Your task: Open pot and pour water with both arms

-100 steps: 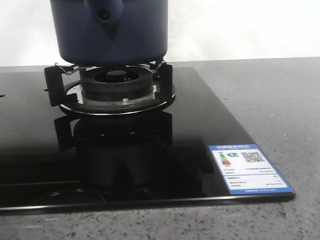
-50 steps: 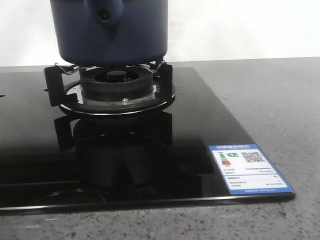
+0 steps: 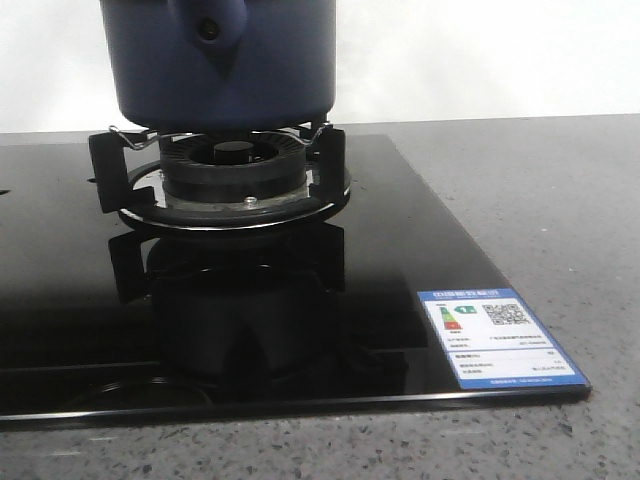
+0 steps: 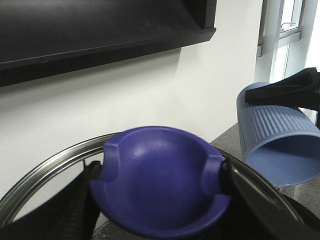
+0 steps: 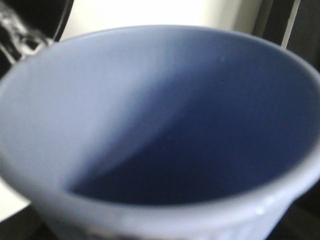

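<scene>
pot: I'm seeing the dark blue pot [image 3: 222, 62] sitting on the burner grate [image 3: 225, 175] of the black stove top [image 3: 400, 250], handle stub with its round hole facing the front camera; its top is cut off in that view.
lid: I'm holding it with the left arm; the blue knob [image 4: 160, 187] is filling the left wrist view with the steel rim of the lid [image 4: 45, 167] curving behind it. Whether the lid is lifted clear of the pot I cannot tell.
left gripper [image 4: 157, 182]: it is clamping the knob, dark fingers [image 4: 82, 187] pressing in on both sides, narrow opening.
right gripper [image 4: 292, 85]: I'm gripping the pale blue ribbed cup [image 4: 277, 140] with it, black fingers pinching the wall near the base; the cup is lying tipped, mouth sideways and down.
cup inside: looking empty in the right wrist view [image 5: 165, 125], blurred, clear water visible streaming off the rim.
handling guess: I'm treating the pot as heavy and rigid, staying put on the grate. The lid is probably light, possibly glass, so fragile; the smooth knob could slip, so I'm keeping the grip centred on its side notches.
risk: the cup wall is thin and ribbed, so a pinch grip could rotate.
</scene>
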